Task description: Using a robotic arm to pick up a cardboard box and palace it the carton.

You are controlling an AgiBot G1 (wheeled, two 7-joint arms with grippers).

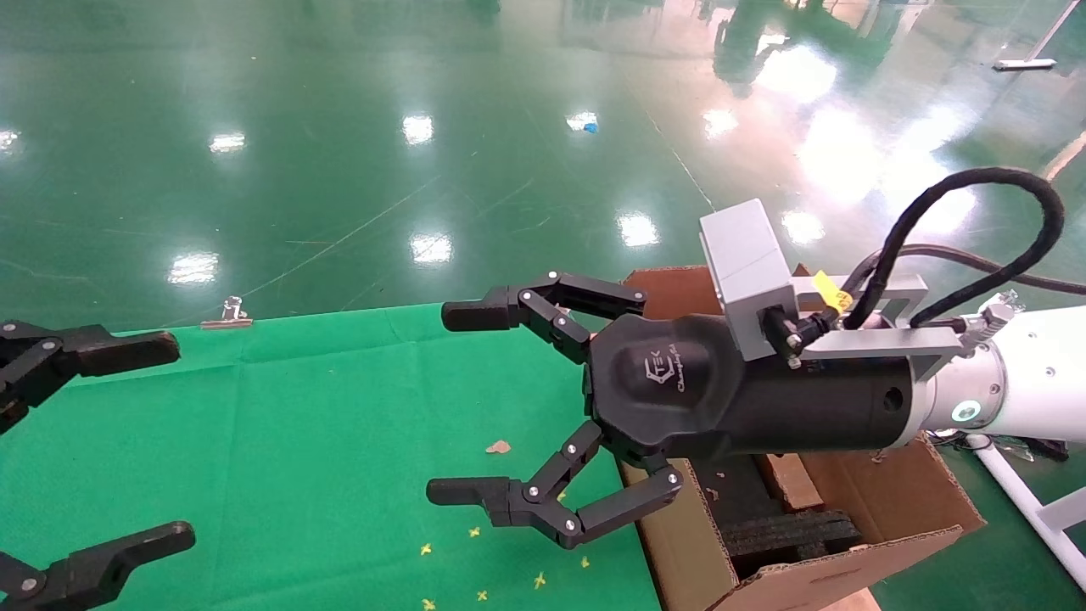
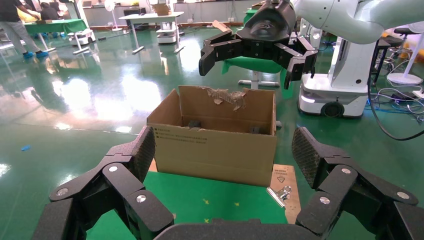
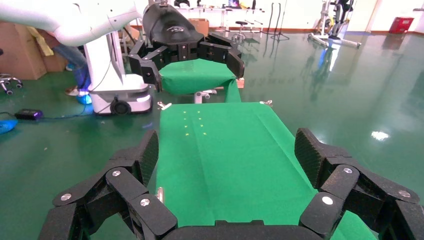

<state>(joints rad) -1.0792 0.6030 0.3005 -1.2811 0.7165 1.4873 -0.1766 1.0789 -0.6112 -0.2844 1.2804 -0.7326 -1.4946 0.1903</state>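
Observation:
My right gripper, black on a white arm, is open and empty. It hovers over the right side of the green table, just left of the large brown carton. Black foam lies inside the carton. A thin brown slab lies beside the foam, partly hidden by the gripper; I cannot tell if it is the small cardboard box. No small box shows on the table. The left wrist view shows the carton with the right gripper above it. My left gripper is open and empty at the table's left.
A metal binder clip grips the cloth's far edge, and another sits by the carton. A small brown scrap and yellow marks lie on the cloth. Shiny green floor surrounds the table. The right wrist view shows bare green cloth.

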